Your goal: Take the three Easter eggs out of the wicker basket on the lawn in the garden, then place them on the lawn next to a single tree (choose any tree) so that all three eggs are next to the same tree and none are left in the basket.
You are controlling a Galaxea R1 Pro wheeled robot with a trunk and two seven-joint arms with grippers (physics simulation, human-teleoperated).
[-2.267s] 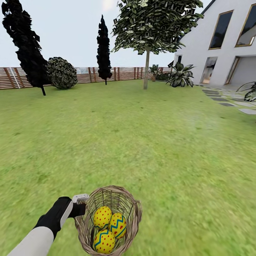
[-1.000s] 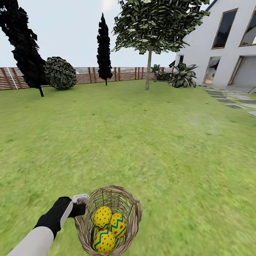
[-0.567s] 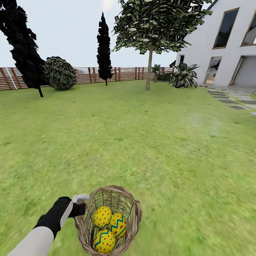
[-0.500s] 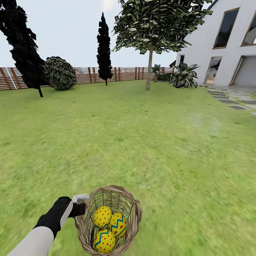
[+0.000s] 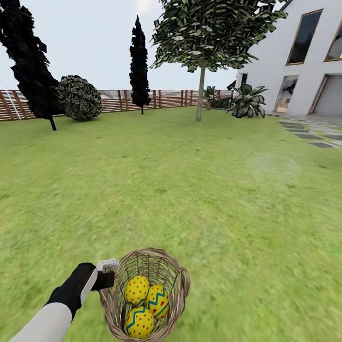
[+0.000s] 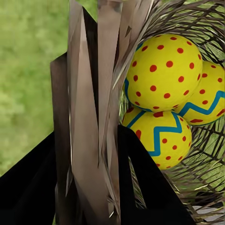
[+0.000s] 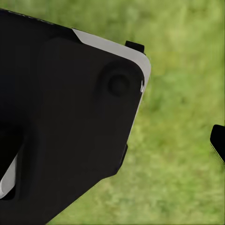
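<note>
Three yellow Easter eggs [image 5: 144, 304] with red dots and blue-and-red zigzag bands sit bunched together, touching, deep in the small round brown open-weave wicker basket [image 5: 182, 285], low in the head view just ahead of the robot. Left gripper [image 5: 105, 275] is right at the basket's near-left rim, and in the left wrist view the woven rim [image 6: 96, 117] runs straight between the dark jaws, which are clamped tight on it, eggs [image 6: 164, 79] just beyond. Basket appears held above the broad bright green lawn [image 5: 190, 190], though its underside can't be seen. Right gripper: the right wrist view gives a big black-and-white housing [image 7: 70, 122] over blurred grass [image 7: 187, 117], with a dark tip [image 7: 218, 142] at the edge, so how far its jaws are open I cannot tell.

Open grass stretches ahead, nothing lying on it between the basket and the far tall tree with the straight mottled grey-brown trunk [image 5: 200, 92] and leafy crown. Left of it stand two dark narrow cypresses [image 5: 138, 66], the nearer one [image 5: 31, 61] beside a rounded shrub [image 5: 80, 98], all before a brown slatted fence [image 5: 118, 100]. To the right, a spiky plant [image 5: 247, 102], a white house [image 5: 294, 61] and grey stepping stones [image 5: 308, 135].
</note>
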